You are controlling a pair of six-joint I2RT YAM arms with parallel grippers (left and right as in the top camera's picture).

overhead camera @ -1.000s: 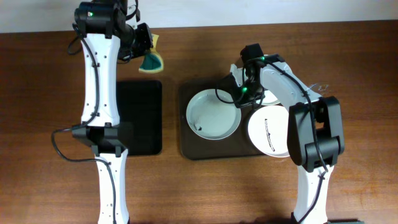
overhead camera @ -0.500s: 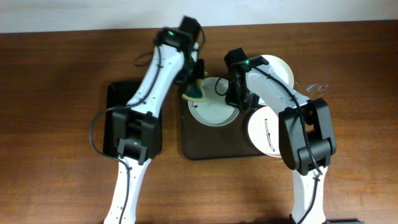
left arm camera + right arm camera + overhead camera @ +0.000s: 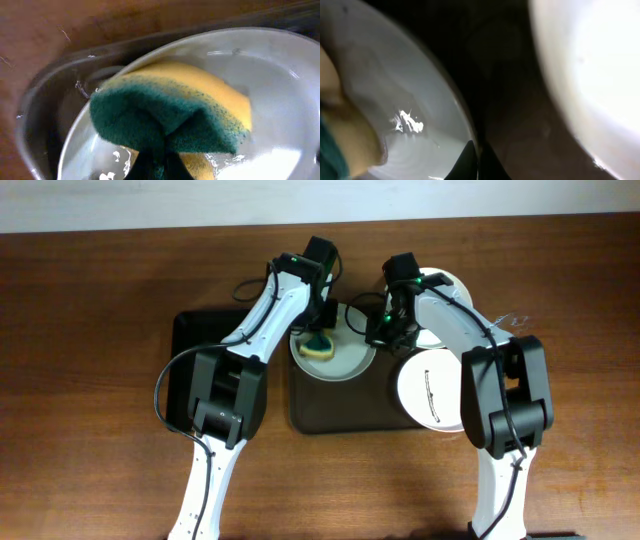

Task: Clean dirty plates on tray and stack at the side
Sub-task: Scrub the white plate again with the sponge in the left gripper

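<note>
The left arm (image 3: 262,315) rises from its base at the near table edge and bends at the dark elbow joint. Its white forearm extends diagonally toward the far right, ending at the wrist. The right arm (image 3: 455,320) mirrors this posture: upright from its base, bent at the elbow, forearm reaching toward the far left. Both wrists angle downward and sit near each other without touching. The left gripper (image 3: 320,333) is closed on a green-and-yellow sponge (image 3: 319,347) (its fingers are mostly hidden behind the sponge in the wrist view). The right gripper (image 3: 386,330) has its two dark fingertips (image 3: 466,162) pinched on the rim of a white plate (image 3: 350,362), one on each side.
</note>
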